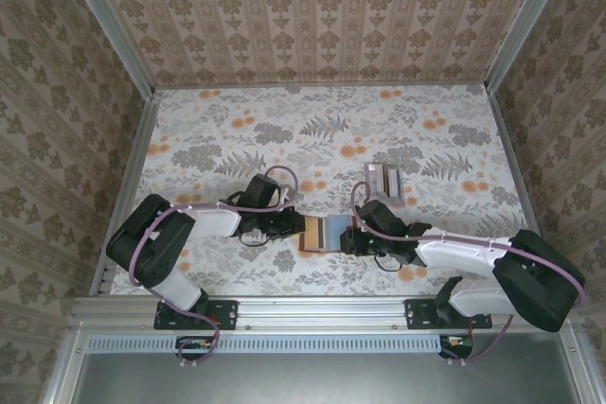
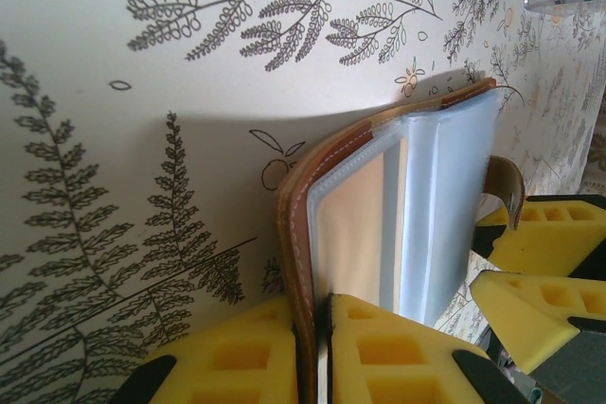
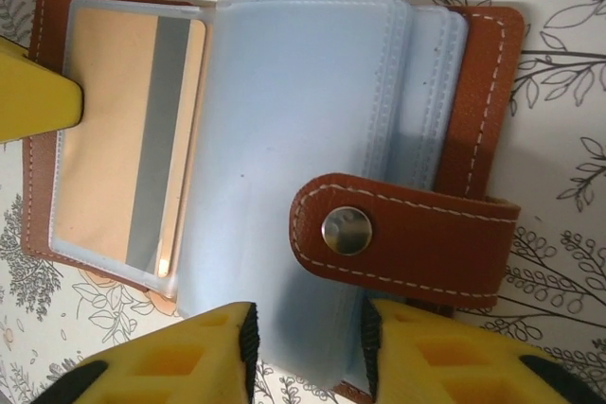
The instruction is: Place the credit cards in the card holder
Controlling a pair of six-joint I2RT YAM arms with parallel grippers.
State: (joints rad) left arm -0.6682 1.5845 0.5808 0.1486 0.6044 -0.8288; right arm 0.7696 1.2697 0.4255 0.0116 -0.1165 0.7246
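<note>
Card holder (image 3: pixel 483 92) lies open, left gripper (image 2: pixel 320 338) clamped on its cover. Right gripper (image 3: pixel 308 352), jaws apart, straddles the clear sleeves (image 3: pixel 284 120).

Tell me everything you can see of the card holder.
The card holder is reddish-brown, leather-looking, with white stitching, a snap-button strap and clear plastic sleeves. It is open on the floral table, one tan card with a grey stripe in a sleeve. The left gripper clamps its cover; the right gripper, fingers apart, straddles the sleeves.
</note>
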